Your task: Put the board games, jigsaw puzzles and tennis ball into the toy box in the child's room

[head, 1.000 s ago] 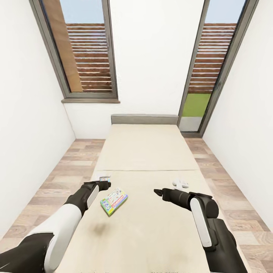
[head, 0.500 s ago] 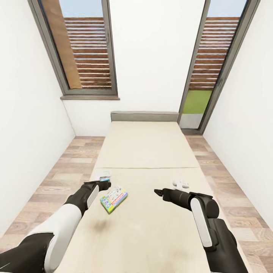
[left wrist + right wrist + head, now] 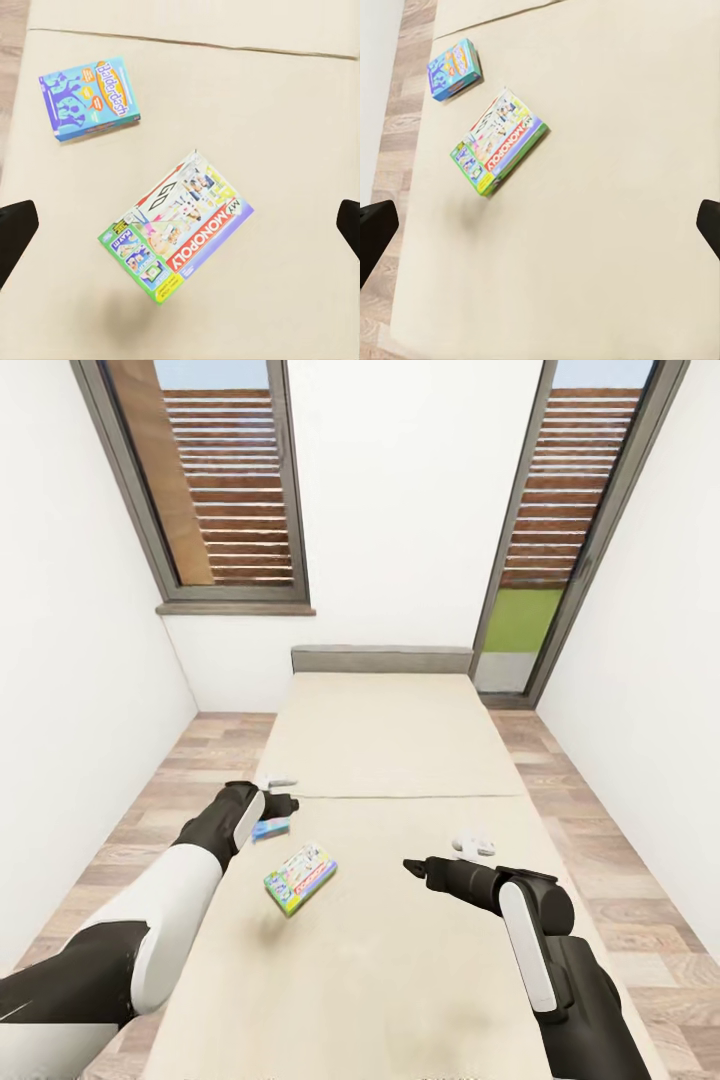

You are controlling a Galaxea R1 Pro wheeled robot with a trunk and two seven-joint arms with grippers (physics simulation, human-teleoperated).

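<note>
Two board games lie on the cream bed [image 3: 400,760]: a Monopoly box [image 3: 300,878] [image 3: 176,229] [image 3: 499,142] and, farther off near the bed's left edge, a blue Balderdash box [image 3: 272,827] [image 3: 90,97] [image 3: 454,69]. My left gripper [image 3: 288,802] [image 3: 181,229] hovers open above the blue box, partly covering it in the head view, with nothing between its fingers. To the right of the Monopoly box, my right gripper [image 3: 412,868] [image 3: 541,229] stands open over bare mattress. The toy box and the table are out of view.
A small white part of my right gripper shows against the mattress. Wood-plank floor [image 3: 170,800] runs along both sides of the bed between white walls. A grey headboard [image 3: 380,658], a window and a glass door stand at the far end.
My left gripper has lifted and moved away from me, uncovering more of the blue box. The head view has shifted slightly. The right arm and both boxes are unmoved.
</note>
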